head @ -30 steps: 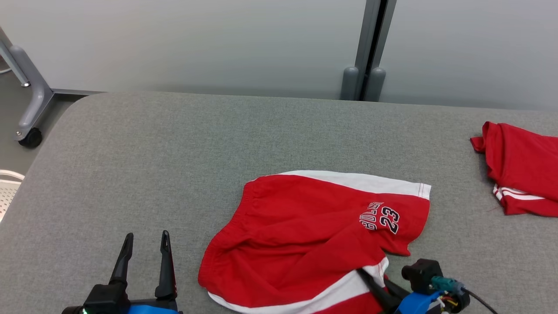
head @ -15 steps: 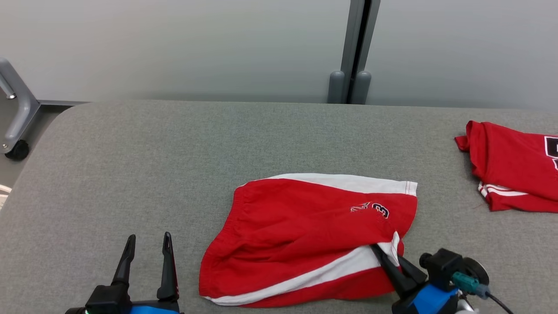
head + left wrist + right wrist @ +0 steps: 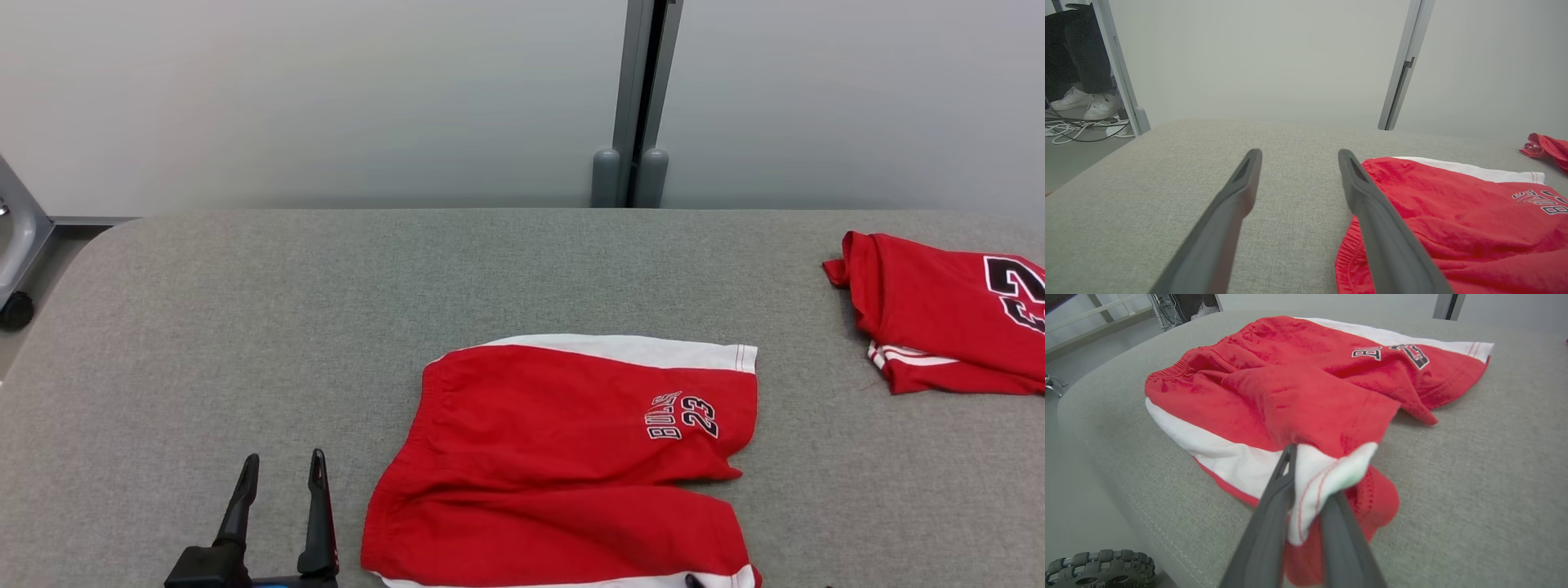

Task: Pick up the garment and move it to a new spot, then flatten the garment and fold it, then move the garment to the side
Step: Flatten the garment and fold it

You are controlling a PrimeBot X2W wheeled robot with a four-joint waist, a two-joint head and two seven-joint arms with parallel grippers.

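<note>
Left gripper (image 3: 283, 457): at 7 o'clock in the head view, fingers spread apart and holding nothing, raised well above the grey padded table (image 3: 245, 327); in its own wrist view (image 3: 1300, 154) the right-hand finger overlaps the elastic waistband edge of the shorts, and contact cannot be judged. Right gripper (image 3: 1310, 473): fingers clamped tight on the white-trimmed hem corner of the near leg, with the cloth bunched and folded over between them; a black ribbed wheel (image 3: 1098, 567) sits at 7 o'clock in that view, below the table's edge. Shorts (image 3: 563, 457): red with white side bands, lettering and the number 23 on the far leg, lying mostly flat with a few creases at 6 o'clock in the head view, waistband towards 9 o'clock and leg openings towards 3 o'clock. Second red garment (image 3: 939, 318): folded, white-striped, well apart from the shorts at 2 o'clock near the table's right edge. Grey post (image 3: 641, 90): upright at 12 o'clock against the pale wall. Person's white shoes (image 3: 1090, 106) and loose cables (image 3: 1081, 130): on the floor at 10 o'clock in the left wrist view.
</note>
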